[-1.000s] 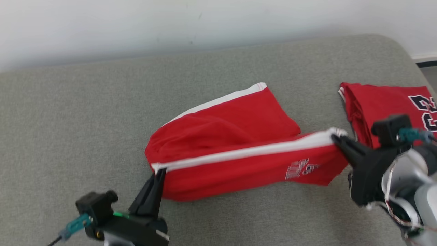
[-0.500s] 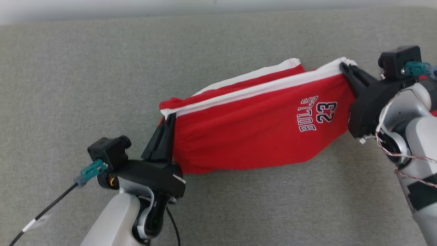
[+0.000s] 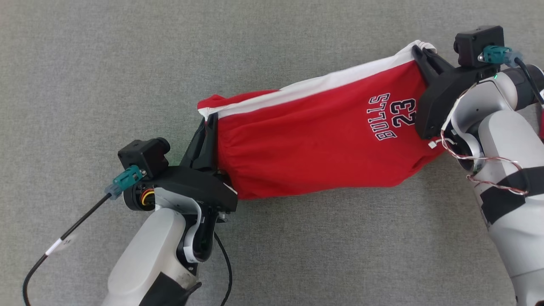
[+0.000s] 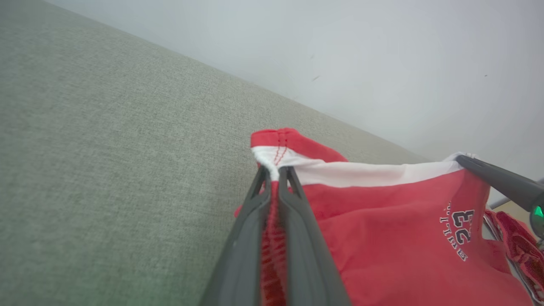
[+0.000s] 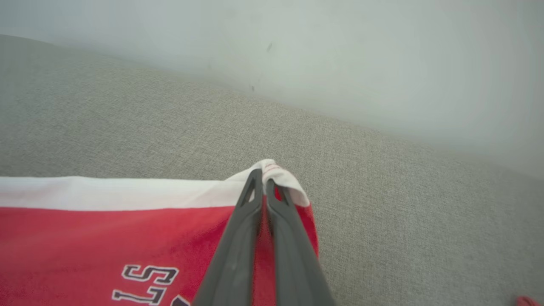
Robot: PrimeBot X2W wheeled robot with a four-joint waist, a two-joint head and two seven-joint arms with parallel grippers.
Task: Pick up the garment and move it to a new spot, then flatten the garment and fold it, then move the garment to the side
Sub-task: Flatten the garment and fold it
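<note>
So you've got the red shorts point(image 3: 318, 140) stretched mid-frame over the grey cushion point(image 3: 106, 63), left gripper point(image 3: 209, 122) and right gripper point(image 3: 418, 50) each pinched tight on a white-band corner, probably so the cloth hangs flat for laying down.

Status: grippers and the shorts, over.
Left gripper shut on shorts, white band; right gripper shut on its far end. Shorts stretched between them over grey cushion. Second red garment past right arm.
</note>
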